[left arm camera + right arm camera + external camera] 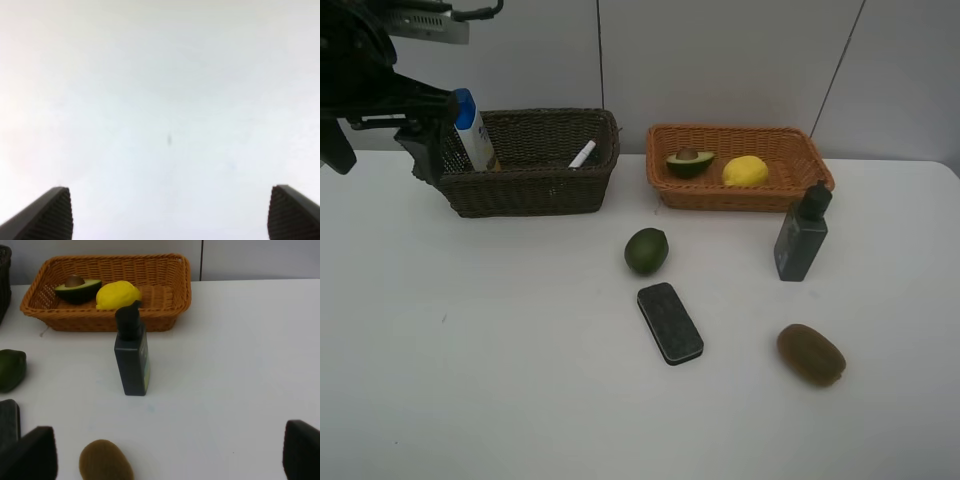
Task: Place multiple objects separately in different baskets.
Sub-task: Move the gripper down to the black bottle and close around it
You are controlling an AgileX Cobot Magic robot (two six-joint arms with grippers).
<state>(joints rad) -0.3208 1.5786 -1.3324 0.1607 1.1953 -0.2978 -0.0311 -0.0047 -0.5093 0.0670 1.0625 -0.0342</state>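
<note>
The blue-capped white bottle (472, 130) stands upright in the left end of the dark brown woven wicker basket (535, 190), and the white marker (582, 154) leans near its right end. Beside it, the shallower orange-tan wicker basket (740, 198) holds the halved avocado (689, 161) and yellow lemon (745, 172). 4 items sit on the white table (470, 350): green lime (646, 250), black eraser block (670, 322), brown kiwi (811, 354) and upright dark grey bottle (802, 235). My left gripper (170, 200) is spread wide and empty by the dark basket's left end. My right gripper (170, 440) is spread wide too, holding nothing.
</note>
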